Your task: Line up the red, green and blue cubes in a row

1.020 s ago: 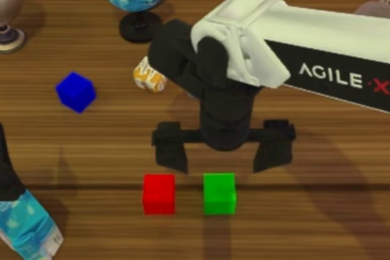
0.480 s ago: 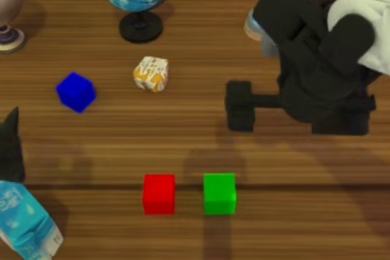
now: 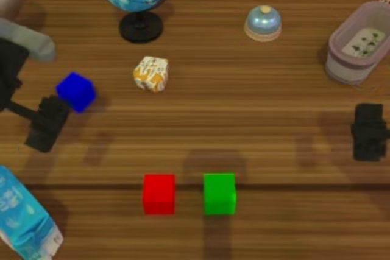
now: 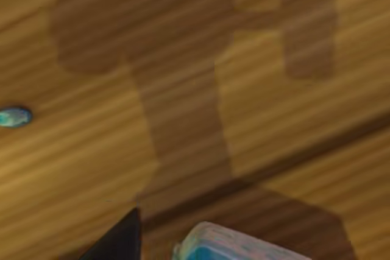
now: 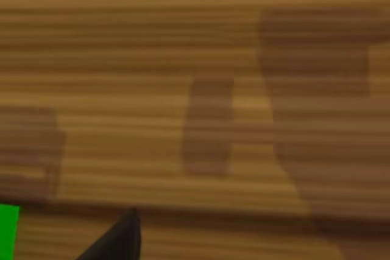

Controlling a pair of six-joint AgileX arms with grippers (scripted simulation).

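Since half a second ago the right arm has pulled away from the middle of the worktop (image 3: 256,120); only its dark gripper (image 3: 370,132) shows now, cut off at the right edge. Meanwhile the left gripper (image 3: 49,123) has come in from the left edge, just beside the blue cube (image 3: 76,92). Whether its jaws are released or clenched cannot be told, nor the right one's. Both wrist views show mostly wood grain and shadows, with one dark fingertip (image 4: 119,242) low in the left wrist's view. All three cubes are plain and matte. Red cube (image 3: 159,193) and green cube (image 3: 219,193) sit side by side near the front, slightly apart; neither is held.
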